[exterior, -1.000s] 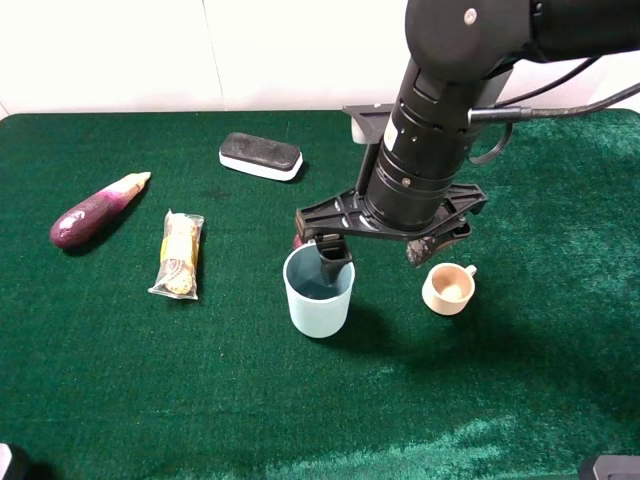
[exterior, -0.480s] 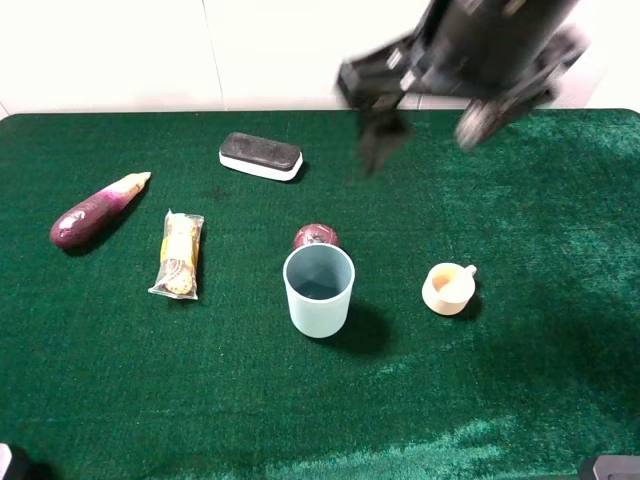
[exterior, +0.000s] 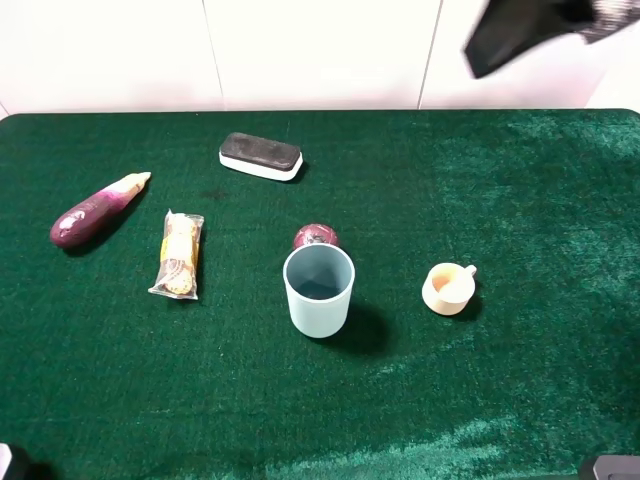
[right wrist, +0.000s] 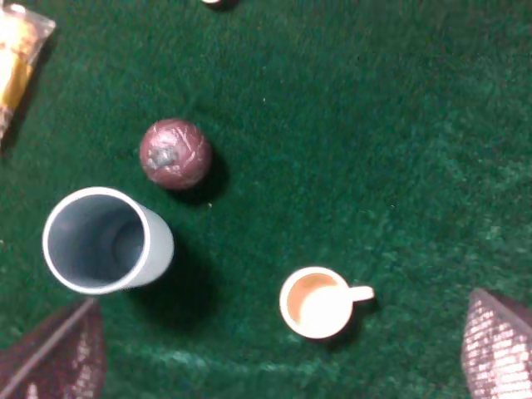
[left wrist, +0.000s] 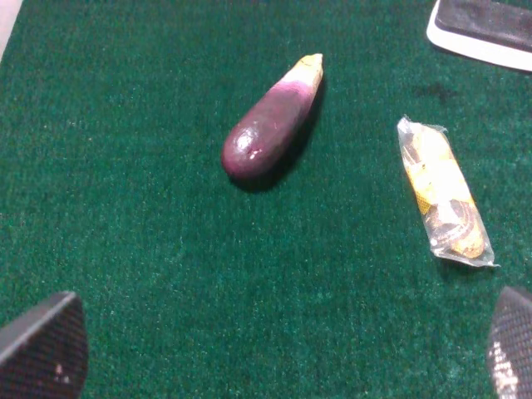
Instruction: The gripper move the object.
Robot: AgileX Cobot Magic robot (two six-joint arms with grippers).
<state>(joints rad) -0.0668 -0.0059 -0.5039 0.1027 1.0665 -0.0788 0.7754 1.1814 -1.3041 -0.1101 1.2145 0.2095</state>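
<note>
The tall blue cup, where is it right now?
In the exterior high view the tall blue cup stands upright near the middle of the green table, just in front of the dark red ball, left of the small cream cup.

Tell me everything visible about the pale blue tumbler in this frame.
The pale blue tumbler is a smooth, handleless cup that looks like plastic, slightly tapered toward its base. It stands upright on the green cloth, mouth open and apparently empty. A dark red ball sits just behind it; whether they touch is unclear. The small cream cup stands apart to one side. No pincer touches it.
</note>
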